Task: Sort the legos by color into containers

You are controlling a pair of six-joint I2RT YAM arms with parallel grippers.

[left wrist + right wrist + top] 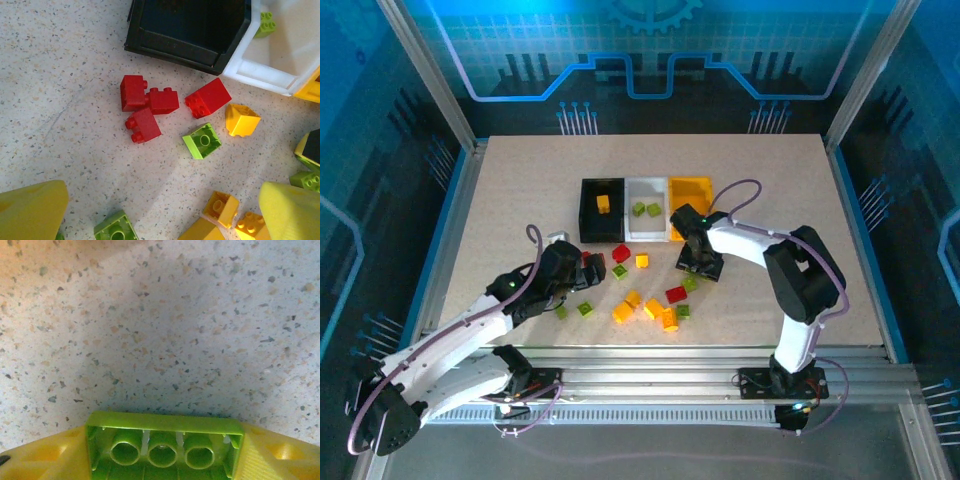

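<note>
Now, nearest the bases, the left arm lies low, stretched from the near left corner toward the middle of the table, wrist tipped down. The left pincer is spread wide with nothing between its fingers. A cluster of red bricks lies just beyond it, short of the black bin.

Farther right, the right arm rises from its base, folds at the elbow and reaches left and away, wrist bent down over the table. The right pincer has a green brick between its fingers, hollow side toward the wrist camera. The brick's long axis runs from finger to finger and each short end looks pressed, so I read it as pinched. Whether it is off the table I cannot tell.

Beyond stand the three bins. The white bin holds two green bricks, so it is probably the target. It lies farther away and to the left of the right pincer, while the yellow bin stands straight beyond it. The right arm is the nearer one, so the carry likely goes up, then far and left.
</note>
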